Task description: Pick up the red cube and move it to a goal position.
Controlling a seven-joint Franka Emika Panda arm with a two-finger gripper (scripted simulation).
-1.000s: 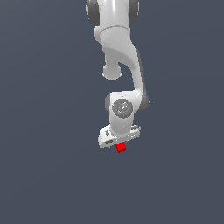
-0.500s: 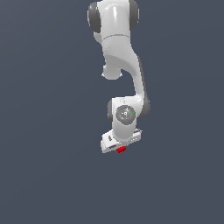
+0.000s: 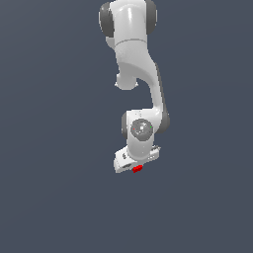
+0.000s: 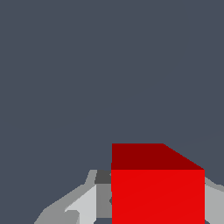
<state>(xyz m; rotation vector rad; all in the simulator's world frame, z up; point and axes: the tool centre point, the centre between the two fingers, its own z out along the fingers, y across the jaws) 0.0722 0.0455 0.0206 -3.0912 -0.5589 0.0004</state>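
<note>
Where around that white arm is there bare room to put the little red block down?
Bare grey ground lies on every side of the arm, to the exterior view's left and right and below the red cube. The only crowded spot is at the gripper, whose jaws flank the cube.

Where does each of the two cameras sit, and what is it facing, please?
Exterior view: off the arm, its exact position unknown; it faces the white arm against a plain grey backdrop, with the tool lowest and the red cube peeking out beneath it.
Wrist view: on the wrist, looking along the tool; the red cube fills the near field, with grey fingers on both sides of it.
Shared: both show the red cube at the tool, against the same grey surroundings.
</note>
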